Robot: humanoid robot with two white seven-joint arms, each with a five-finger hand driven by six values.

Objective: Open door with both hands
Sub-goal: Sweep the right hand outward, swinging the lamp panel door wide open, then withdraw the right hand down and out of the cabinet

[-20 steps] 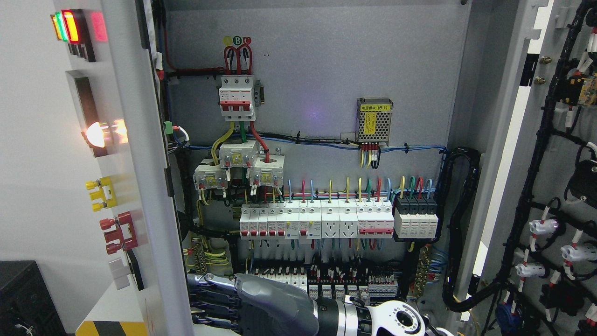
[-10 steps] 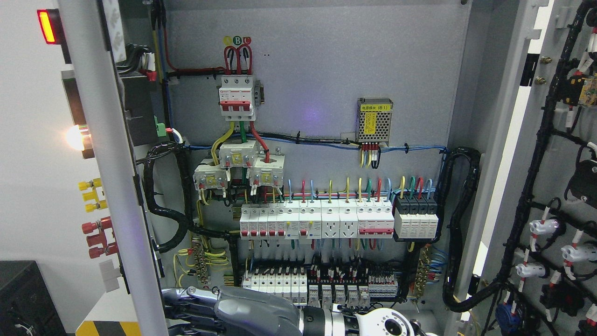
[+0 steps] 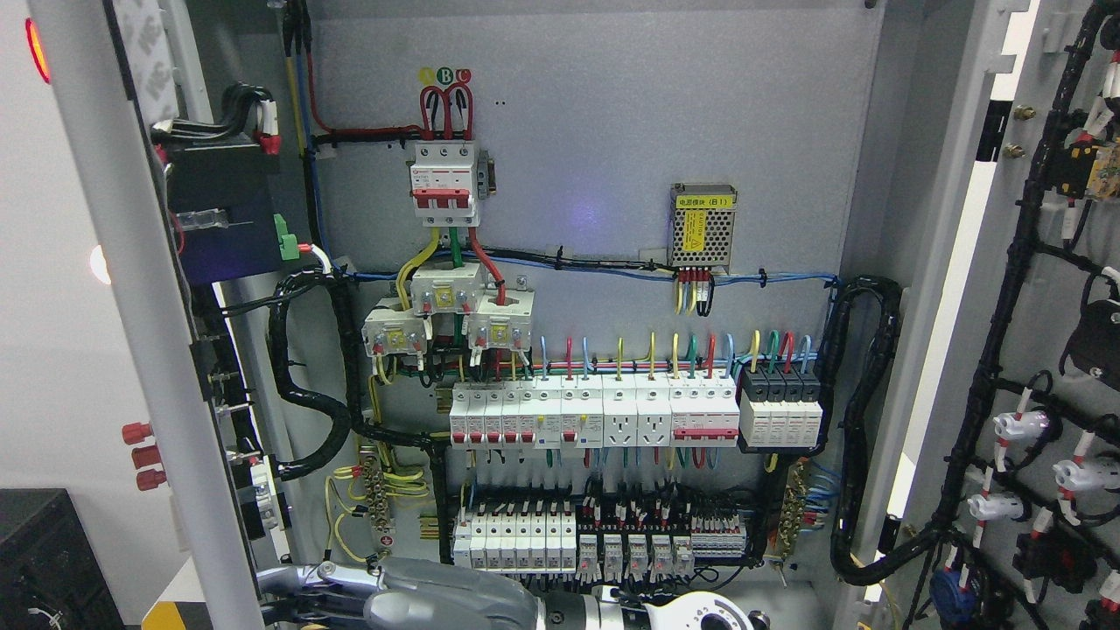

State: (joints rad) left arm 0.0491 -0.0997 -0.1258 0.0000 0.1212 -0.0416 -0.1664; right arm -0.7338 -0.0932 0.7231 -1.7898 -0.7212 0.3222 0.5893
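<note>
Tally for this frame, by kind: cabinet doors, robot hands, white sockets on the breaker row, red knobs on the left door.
Doors: 2
Right hand: 1
Sockets: 2
Red knobs: 3
Total: 8

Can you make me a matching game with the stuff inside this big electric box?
Things:
1. mesh box with yellow label
2. left door
3. right hand
4. black breakers

Places:
A. bottom edge, reaching toward the left door
B. right end of the middle row
C. upper right of the back panel
D. picture's left side, swung open

Pairs: 1-C, 2-D, 3-A, 4-B
</note>
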